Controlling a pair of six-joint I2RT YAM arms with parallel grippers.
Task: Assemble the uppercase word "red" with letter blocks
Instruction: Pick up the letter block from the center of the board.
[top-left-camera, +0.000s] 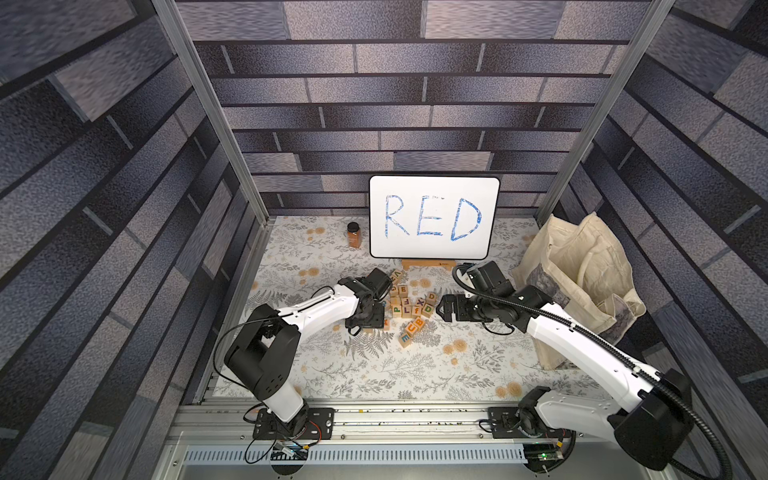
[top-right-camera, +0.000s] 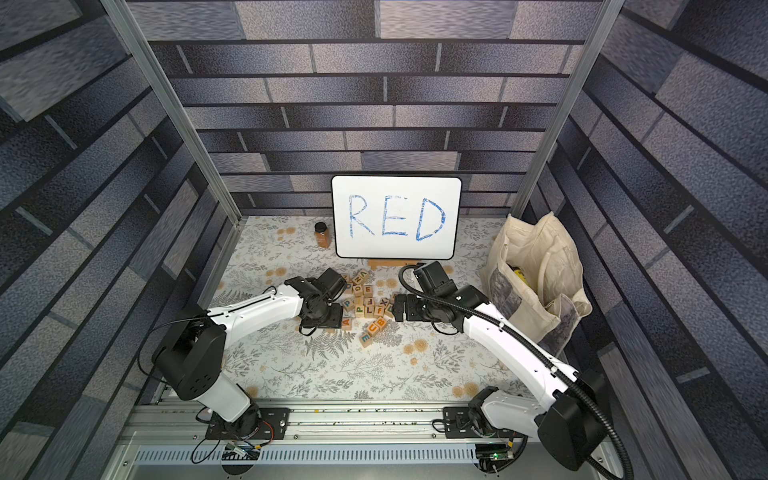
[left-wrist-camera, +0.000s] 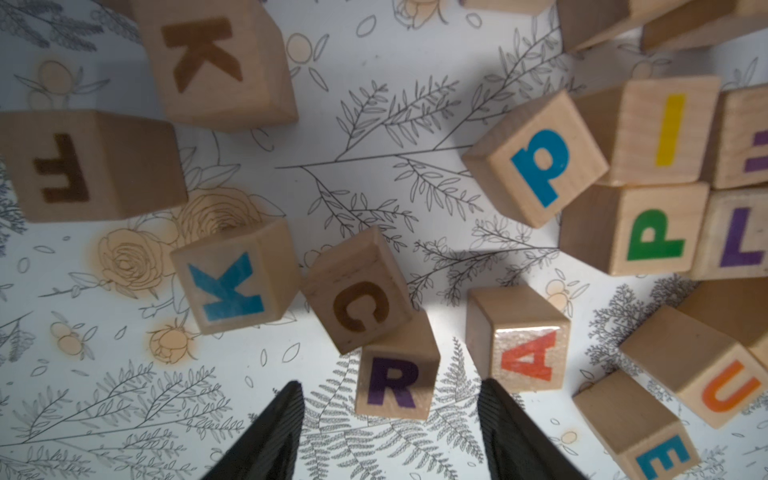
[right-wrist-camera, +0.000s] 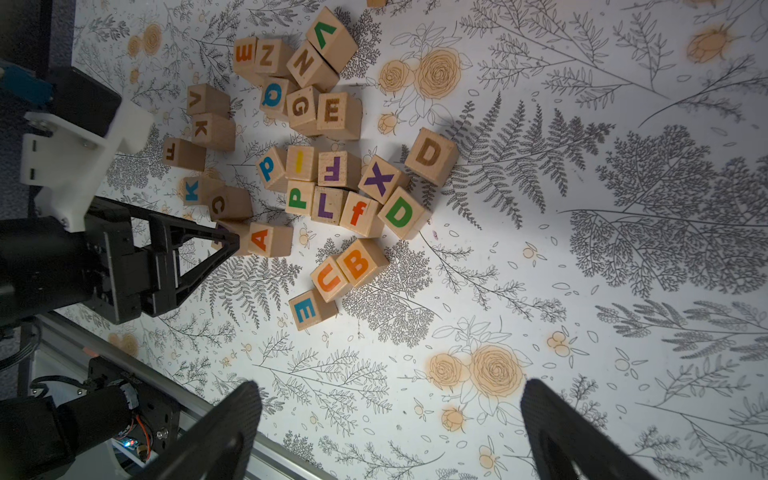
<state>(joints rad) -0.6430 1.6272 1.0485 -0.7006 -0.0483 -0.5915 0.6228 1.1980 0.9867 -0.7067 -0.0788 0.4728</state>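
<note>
The letter blocks lie in a loose heap mid-mat. The purple R block (left-wrist-camera: 395, 382) sits between the fingers of my left gripper (left-wrist-camera: 390, 388), with a gap showing on each side; the jaws stand open around it. A red A block (left-wrist-camera: 528, 357) touches the outside of one finger, and a brown C block (left-wrist-camera: 357, 307) leans on the R. The orange E block (right-wrist-camera: 245, 54) lies on its side at the heap's far edge. The green D block (right-wrist-camera: 399, 212) (top-left-camera: 428, 308) faces up near my right gripper (top-left-camera: 442, 309). That gripper (right-wrist-camera: 390, 399) hangs open over bare mat.
A whiteboard (top-left-camera: 434, 216) with blue handwritten RED stands at the back, a brown jar (top-left-camera: 353, 235) beside it. A cloth tote bag (top-left-camera: 582, 282) fills the right side. A teal E block (right-wrist-camera: 305, 311) and brown D block (right-wrist-camera: 428, 151) sit in the heap.
</note>
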